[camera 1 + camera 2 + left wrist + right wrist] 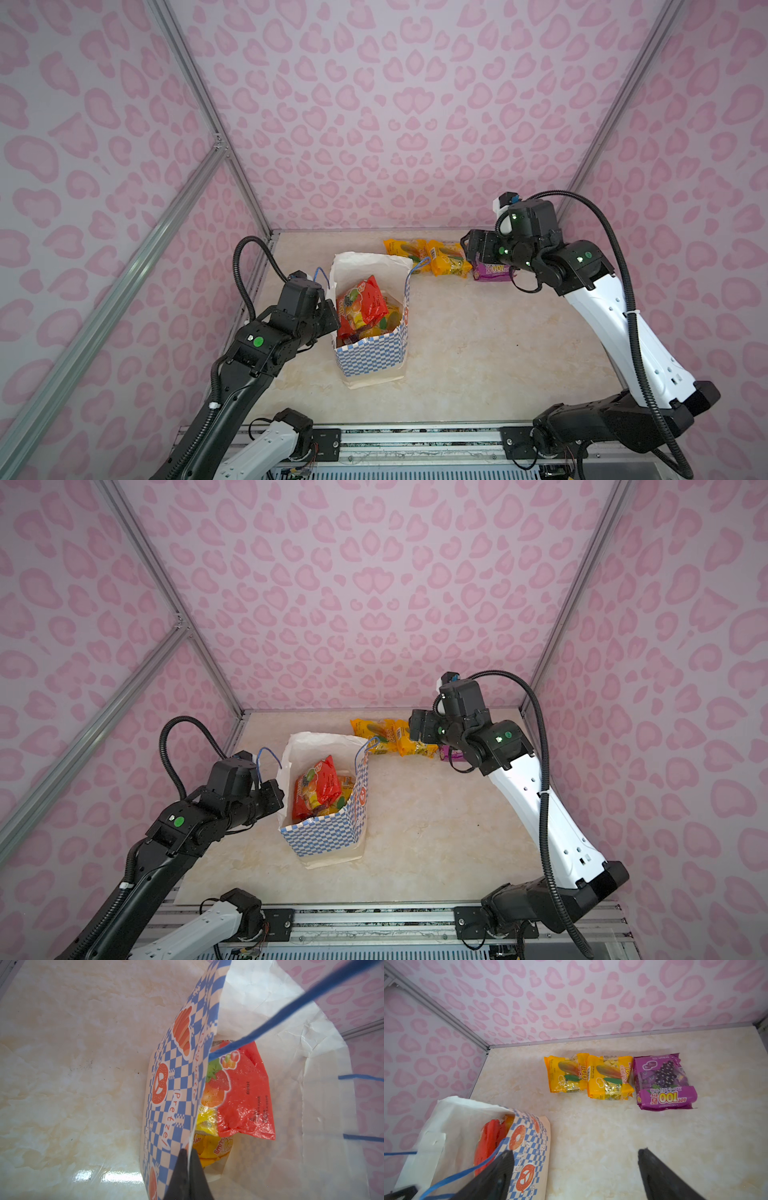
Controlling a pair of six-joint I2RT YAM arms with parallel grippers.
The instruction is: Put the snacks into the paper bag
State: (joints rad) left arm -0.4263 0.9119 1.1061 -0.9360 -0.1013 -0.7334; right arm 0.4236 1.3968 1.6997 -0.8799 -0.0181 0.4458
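Worktop [478,353]: pale marbled surface.

Paper bag [370,357] stands upright in the left half of the worktop, about midway between near and far edges, mouth open. The outside is blue-and-white check; the inside is white. 2 blue cord handles, 1 at the left wall [320,276], 1 at the right wall [417,266].

Left gripper [188,1157]: fingers closed narrow on the rim of the bag's left wall, paper pinched between them (left wrist view).

Inside the bag, a red packet [365,303] lies on top, tilted, with yellow packets [390,320] beneath it. How many yellow ones there are cannot be told.

Right gripper [575,1155] hangs over the worktop to the right of the bag and beyond it. Its fingers are spread wide, with nothing between them.

3 packets lie flat in a row near the far edge, right of centre. There are 2 yellow-orange packets [564,1074] [609,1077] with edges meeting, and 1 purple packet [664,1082] just beside the second, toward the far right corner. In both top views the right gripper hides part of the purple packet.
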